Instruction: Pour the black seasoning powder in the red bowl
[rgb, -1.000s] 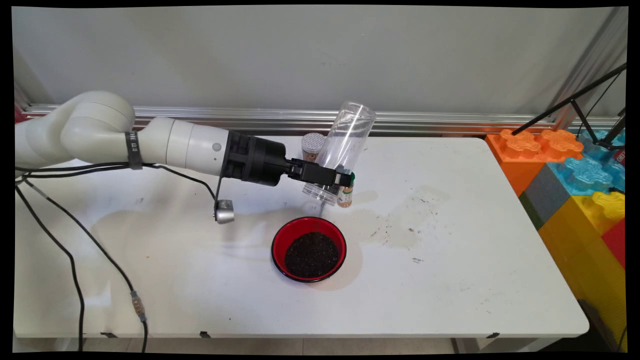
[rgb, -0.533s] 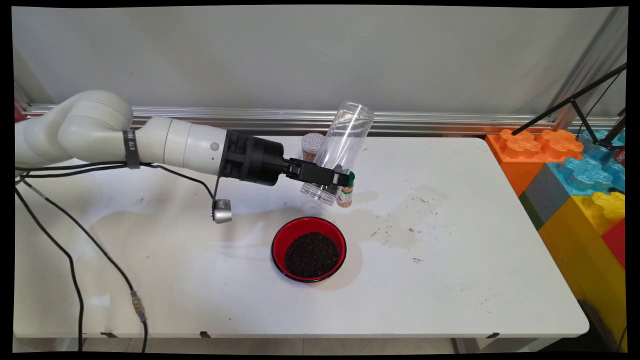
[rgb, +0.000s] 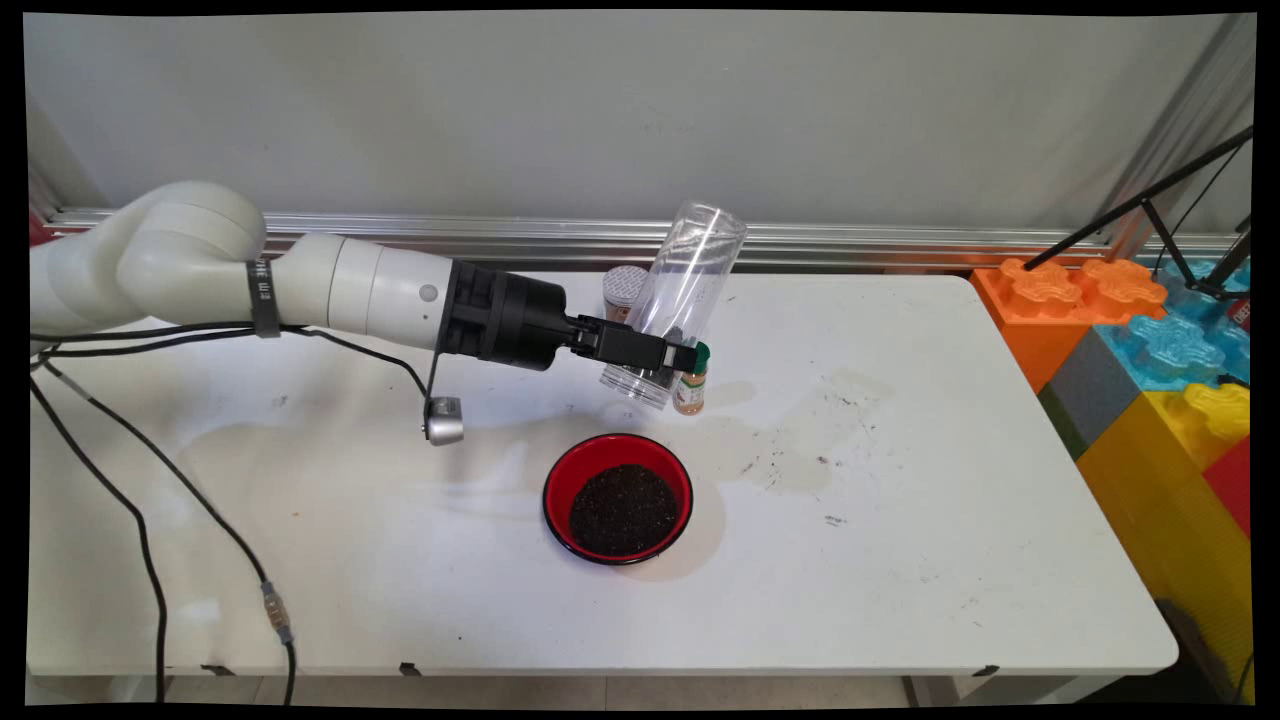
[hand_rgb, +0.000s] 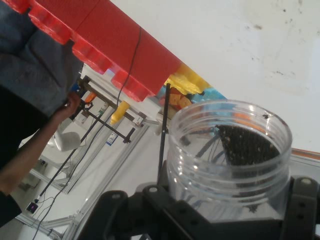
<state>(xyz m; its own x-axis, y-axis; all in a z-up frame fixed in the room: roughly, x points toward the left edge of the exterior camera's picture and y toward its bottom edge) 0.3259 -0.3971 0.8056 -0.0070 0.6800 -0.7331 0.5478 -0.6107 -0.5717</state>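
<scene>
My gripper (rgb: 672, 358) is shut on a clear plastic jar (rgb: 685, 290), gripping it near its lower end. The jar hangs tilted above the table, its upper end leaning toward the back right. In the hand view the jar (hand_rgb: 227, 150) shows a threaded rim and a heap of dark grains inside, with the gripper (hand_rgb: 227, 202) clamped around it. A red bowl (rgb: 553, 492) filled with dark grains sits on the table just in front of and below the jar. Behind the jar stand a small spice bottle with a green cap (rgb: 691, 385) and a brown jar with a silver lid (rgb: 624, 290).
Large orange, blue, yellow and grey toy blocks (rgb: 1150, 350) are stacked past the table's right edge, with a black tripod leg (rgb: 1130, 210) above them. Black cables (rgb: 150, 500) hang over the table's left side. Dark crumbs and stains (rgb: 800, 460) mark the table right of the bowl.
The gripper and the jar have drifted slightly to the left and away from the bowl. The jar's tilt is almost the same. Nothing else moved.
</scene>
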